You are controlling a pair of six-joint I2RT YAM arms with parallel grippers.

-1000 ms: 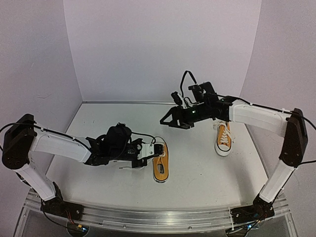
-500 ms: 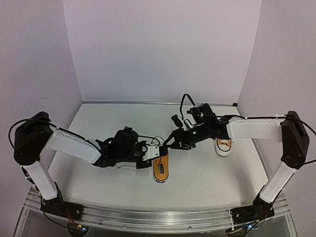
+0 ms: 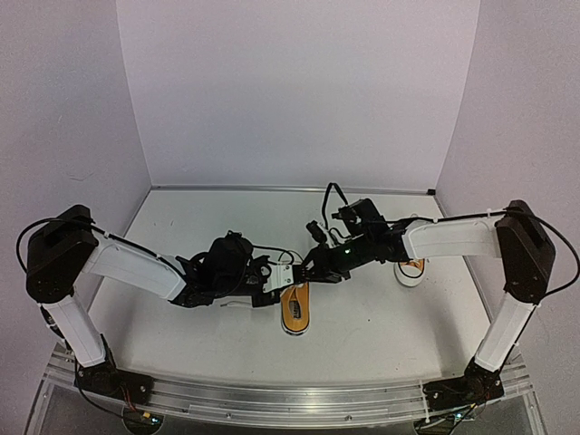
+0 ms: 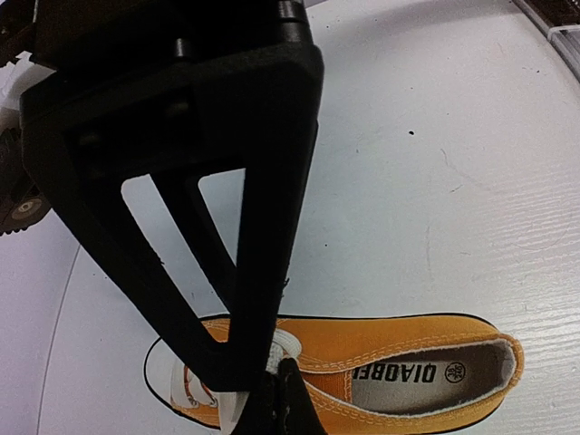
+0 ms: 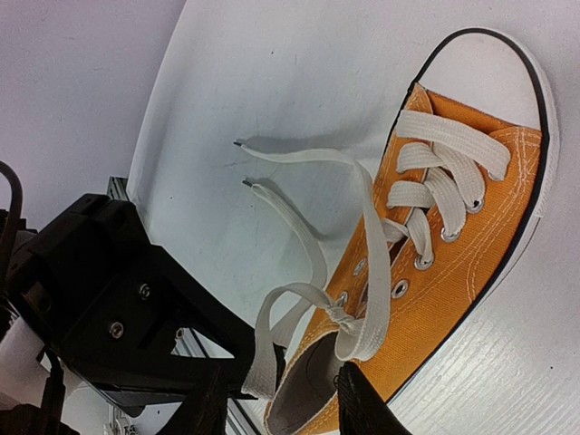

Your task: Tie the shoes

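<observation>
**Bench**: white top, carrying everything below.

**Left arm**: reaches from lower left of the overhead view to frame centre.

**Right arm**: reaches from lower right to the same spot.

**Centre sneaker**: orange canvas with a white toe cap, standing on its sole mid-frame overhead, between both tools.

**Far sneaker**: right of centre, mostly hidden under the right arm. Its lace state cannot be told.

**Left tool**: fingers closed, apparently pinching a loop of lace beside the centre sneaker's collar.

**Right tool**: jaws apart and gripping nothing, set either side of that loop at the collar.

**White lace**: threaded through the eyelets and crossed near the top pair. Both free ends lie loose on the bench, upper left in the right wrist view.

**Progress**: early. No bow is visible on the centre sneaker, and the second loop, wrap and pull-tight remain. The far sneaker is likely yet to be handled.
</observation>
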